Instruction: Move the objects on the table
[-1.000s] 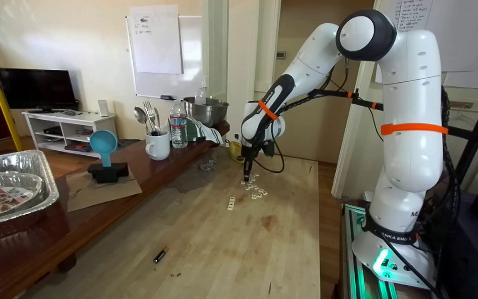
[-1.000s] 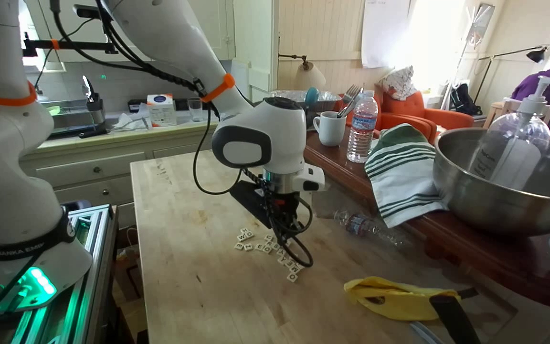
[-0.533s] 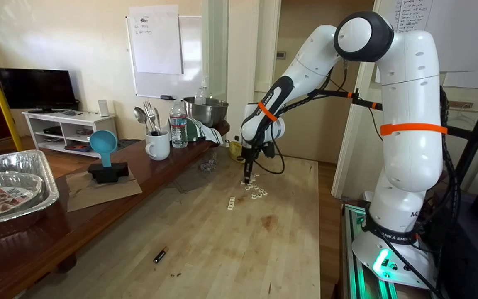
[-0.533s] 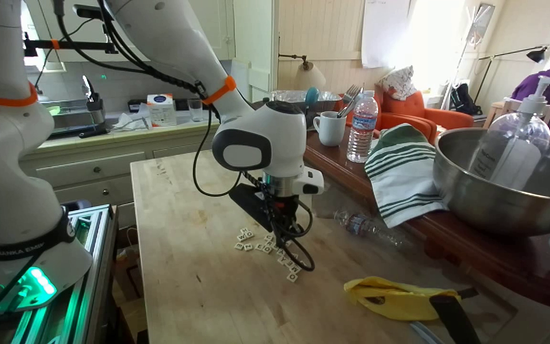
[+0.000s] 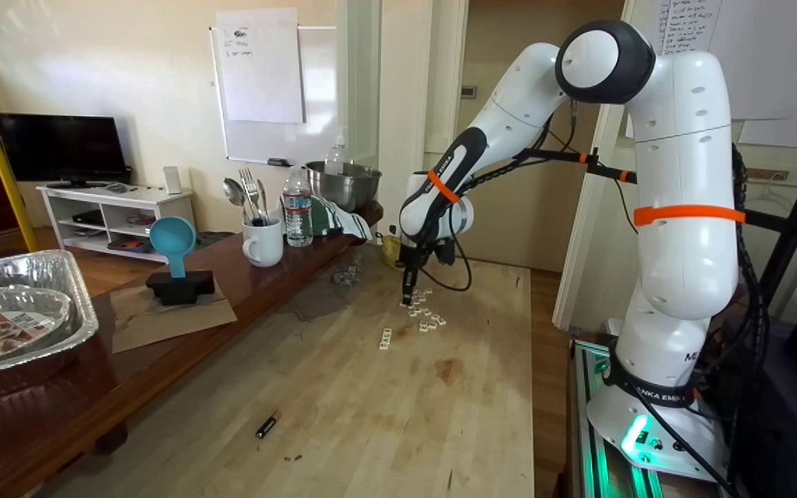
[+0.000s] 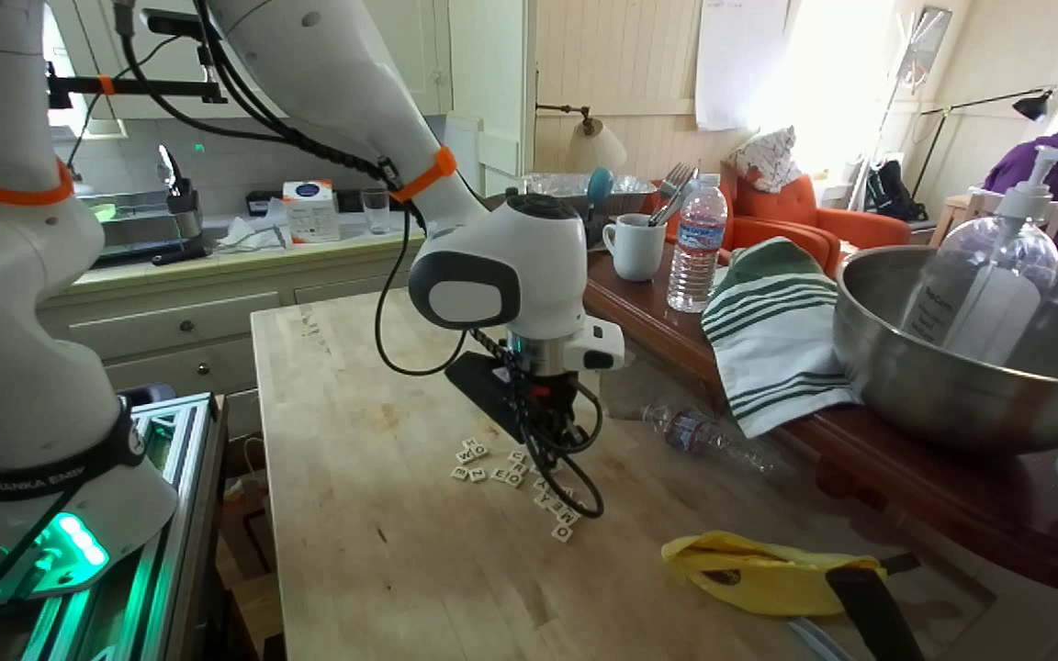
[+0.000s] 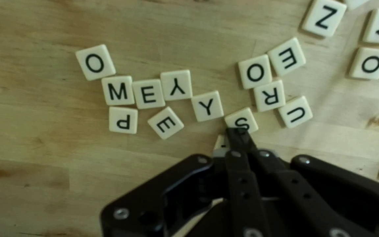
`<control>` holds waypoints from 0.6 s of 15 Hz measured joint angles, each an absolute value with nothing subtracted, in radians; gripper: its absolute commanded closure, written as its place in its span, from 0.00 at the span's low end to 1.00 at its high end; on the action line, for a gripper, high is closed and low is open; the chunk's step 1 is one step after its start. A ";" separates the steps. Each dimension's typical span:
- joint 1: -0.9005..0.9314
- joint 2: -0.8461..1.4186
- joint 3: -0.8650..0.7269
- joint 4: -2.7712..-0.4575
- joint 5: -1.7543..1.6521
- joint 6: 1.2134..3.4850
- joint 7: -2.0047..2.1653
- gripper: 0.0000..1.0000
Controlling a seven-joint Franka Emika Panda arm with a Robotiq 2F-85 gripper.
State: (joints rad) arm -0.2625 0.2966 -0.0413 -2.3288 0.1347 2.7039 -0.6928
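Observation:
The table (image 5: 371, 429) has a pale-wood top. Several cream letter tiles lie on it in a loose cluster, among them an O tile (image 7: 95, 62), an M tile (image 7: 117, 90) and an S tile (image 7: 238, 118). A short row of tiles (image 5: 386, 339) lies apart from the cluster. My gripper (image 7: 238, 133) points down at the cluster, its fingertips together with nothing seen between them. The tips overlap the S tile's lower edge in the wrist view; I cannot tell if they touch it. Another tile (image 7: 220, 142) is mostly hidden behind the fingers. The gripper also shows in an exterior view (image 5: 407, 300).
A battery (image 5: 268, 424) lies on the table. A clear bottle (image 6: 703, 436) lies on its side, and a yellow bag (image 6: 749, 574) lies near the table's end. The brown raised surface (image 5: 205, 332) alongside bears a mug (image 5: 262, 243), a steel bowl (image 6: 933, 404) and a towel (image 6: 772, 321).
My gripper has dipped slightly, then shifted a little to the left in an exterior view, staying low over the tiles. The tiles show no clear movement.

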 measured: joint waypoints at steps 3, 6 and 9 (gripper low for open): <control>-0.265 0.299 -0.029 -2.329 0.146 2.715 -0.692 1.00; -0.269 0.299 -0.016 -2.329 0.162 2.715 -0.692 1.00; -0.277 0.294 -0.004 -2.328 0.174 2.715 -0.693 1.00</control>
